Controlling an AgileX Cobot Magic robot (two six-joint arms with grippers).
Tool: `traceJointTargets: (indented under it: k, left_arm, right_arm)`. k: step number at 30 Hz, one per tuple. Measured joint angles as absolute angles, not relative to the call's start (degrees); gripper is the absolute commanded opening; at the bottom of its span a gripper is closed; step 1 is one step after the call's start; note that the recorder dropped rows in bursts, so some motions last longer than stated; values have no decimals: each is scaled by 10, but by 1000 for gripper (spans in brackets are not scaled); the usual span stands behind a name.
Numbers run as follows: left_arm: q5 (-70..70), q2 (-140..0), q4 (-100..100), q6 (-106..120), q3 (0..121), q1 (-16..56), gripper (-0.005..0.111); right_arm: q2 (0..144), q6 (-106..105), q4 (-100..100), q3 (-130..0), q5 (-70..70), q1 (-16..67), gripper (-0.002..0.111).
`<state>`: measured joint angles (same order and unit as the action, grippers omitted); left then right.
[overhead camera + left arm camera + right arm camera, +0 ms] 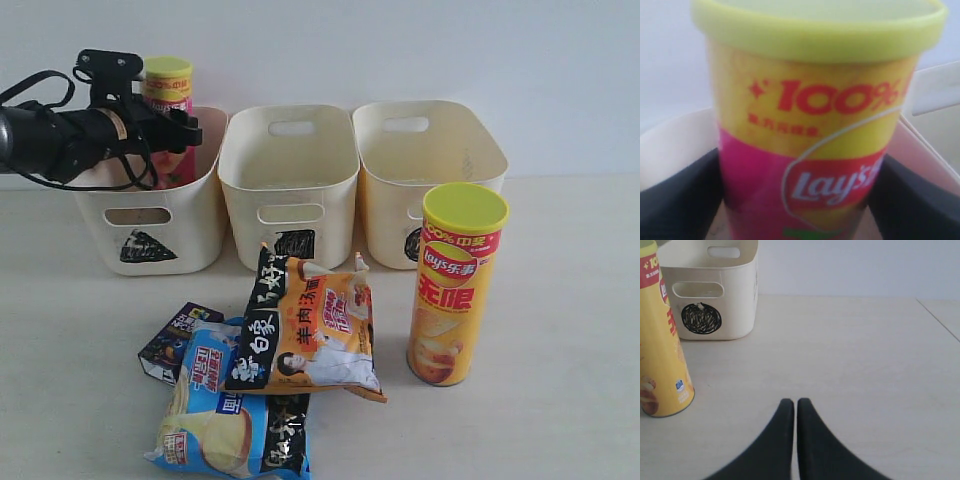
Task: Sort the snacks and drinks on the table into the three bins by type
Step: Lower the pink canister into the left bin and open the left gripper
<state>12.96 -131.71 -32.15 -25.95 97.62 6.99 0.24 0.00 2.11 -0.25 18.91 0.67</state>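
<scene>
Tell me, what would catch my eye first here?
The black left gripper is open around a pink Lay's can, upright and partly down in the leftmost bin. In front, an orange-yellow can stands tall on the right, beside an orange noodle bag lying over a blue noodle bag.

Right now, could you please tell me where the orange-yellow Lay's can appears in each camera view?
Exterior view: the orange-yellow can stands upright on the table at the right, just in front of the circle-marked bin.
Left wrist view: not in it; the only can there is the pink can.
Right wrist view: the orange-yellow can is partly cut off by the frame, near the same bin.
Shared landmark: the circle-marked bin, in the exterior and right wrist views.
</scene>
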Motion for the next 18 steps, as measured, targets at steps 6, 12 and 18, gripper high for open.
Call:
traceJointTargets:
  k: [6,12,18]
  left_arm:
    - [162,-1322,-321,-260,976,67,99]
    - [156,-1315,-321,-259,977,67,99]
    - [87,-1275,-321,-259,977,67,99]
  right_arm:
    - [2,0,21,-3,189,7,0]
    - [2,0,21,-3,189,7,0]
    - [2,0,21,-3,189,7,0]
